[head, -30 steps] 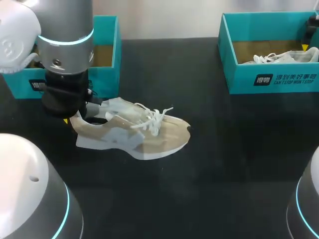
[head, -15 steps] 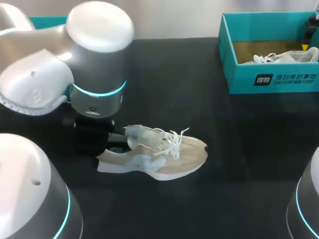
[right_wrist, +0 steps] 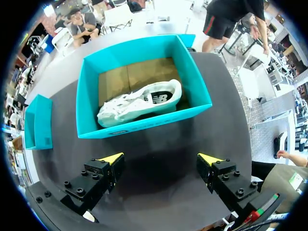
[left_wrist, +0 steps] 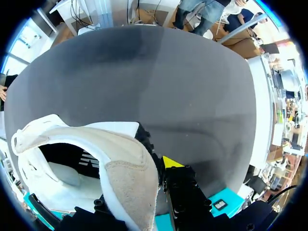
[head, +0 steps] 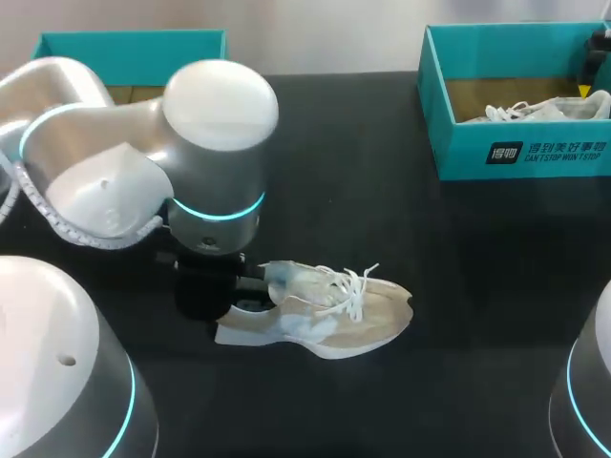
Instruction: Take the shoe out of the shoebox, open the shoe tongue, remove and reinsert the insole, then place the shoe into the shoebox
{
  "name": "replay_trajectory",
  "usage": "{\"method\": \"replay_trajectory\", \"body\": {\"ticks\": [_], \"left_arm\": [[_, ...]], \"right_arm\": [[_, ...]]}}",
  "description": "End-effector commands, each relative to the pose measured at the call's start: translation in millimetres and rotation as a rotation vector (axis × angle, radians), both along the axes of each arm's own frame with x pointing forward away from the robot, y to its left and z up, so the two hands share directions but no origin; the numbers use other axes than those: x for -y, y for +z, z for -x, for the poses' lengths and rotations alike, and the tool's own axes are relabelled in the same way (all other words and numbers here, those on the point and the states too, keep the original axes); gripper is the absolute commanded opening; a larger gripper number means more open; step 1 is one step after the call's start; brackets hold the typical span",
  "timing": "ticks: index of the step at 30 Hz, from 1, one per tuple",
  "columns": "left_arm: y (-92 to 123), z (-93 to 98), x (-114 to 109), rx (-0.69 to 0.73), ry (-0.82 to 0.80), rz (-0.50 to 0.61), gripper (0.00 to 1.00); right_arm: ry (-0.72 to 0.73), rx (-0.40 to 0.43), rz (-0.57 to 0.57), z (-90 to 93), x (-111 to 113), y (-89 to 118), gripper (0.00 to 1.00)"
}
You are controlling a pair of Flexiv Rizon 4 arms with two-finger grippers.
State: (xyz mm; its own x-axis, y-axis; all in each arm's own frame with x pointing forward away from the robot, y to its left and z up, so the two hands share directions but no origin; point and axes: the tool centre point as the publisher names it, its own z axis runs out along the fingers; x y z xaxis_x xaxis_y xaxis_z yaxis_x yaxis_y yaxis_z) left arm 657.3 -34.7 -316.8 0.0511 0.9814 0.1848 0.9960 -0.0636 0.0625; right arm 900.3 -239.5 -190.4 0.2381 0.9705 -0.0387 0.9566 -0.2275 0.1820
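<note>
From the head view, the shoe (head: 334, 320) is held in the air above the black worktop (head: 430, 248), toe towards the right side. It is out of the left shoebox (head: 129, 45) and well apart from the right shoebox (head: 520, 153), which holds a second shoe (head: 535, 112). The left arm (head: 215, 162) stands over the heel, and its wrist hides the grip from this camera. In the left wrist view, the left end effector (left_wrist: 144, 168) is narrowed on the shoe's heel wall: one yellow tip shows just outside the collar, and the other finger is hidden behind the heel fabric, so I judge it a pinch on the heel alone. That is the weak point. The collar is soft and the toe hangs far from the grip, so the shoe may pivot, drag its toe across the worktop or slip free, and the loose laces could snag. In the right wrist view, the right end effector (right_wrist: 161, 159) is spread wide and holds nothing. It hangs over bare worktop just short of the right shoebox, well away from the tongue it will likely have to open.
</note>
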Motion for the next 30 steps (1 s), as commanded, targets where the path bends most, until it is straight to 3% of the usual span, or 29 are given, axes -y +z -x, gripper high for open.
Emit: {"method": "replay_trajectory", "body": {"ticks": [1, 8, 30], "left_arm": [[-14.0, -2.0, 12.0, 0.007, 0.006, -0.009, 0.0], [-37.6, -1.3, 24.7, 0.001, 0.002, -0.027, 0.0], [-69.7, -27.4, 47.8, 0.004, -0.028, -0.023, 0.0]], "right_arm": [[-0.001, 0.001, 0.001, 0.6, -0.2, -0.1, 1.0], [-0.001, 0.001, 0.001, 0.6, -0.2, -0.1, 1.0], [-0.001, 0.001, 0.001, 0.6, -0.2, -0.1, 1.0]]}}
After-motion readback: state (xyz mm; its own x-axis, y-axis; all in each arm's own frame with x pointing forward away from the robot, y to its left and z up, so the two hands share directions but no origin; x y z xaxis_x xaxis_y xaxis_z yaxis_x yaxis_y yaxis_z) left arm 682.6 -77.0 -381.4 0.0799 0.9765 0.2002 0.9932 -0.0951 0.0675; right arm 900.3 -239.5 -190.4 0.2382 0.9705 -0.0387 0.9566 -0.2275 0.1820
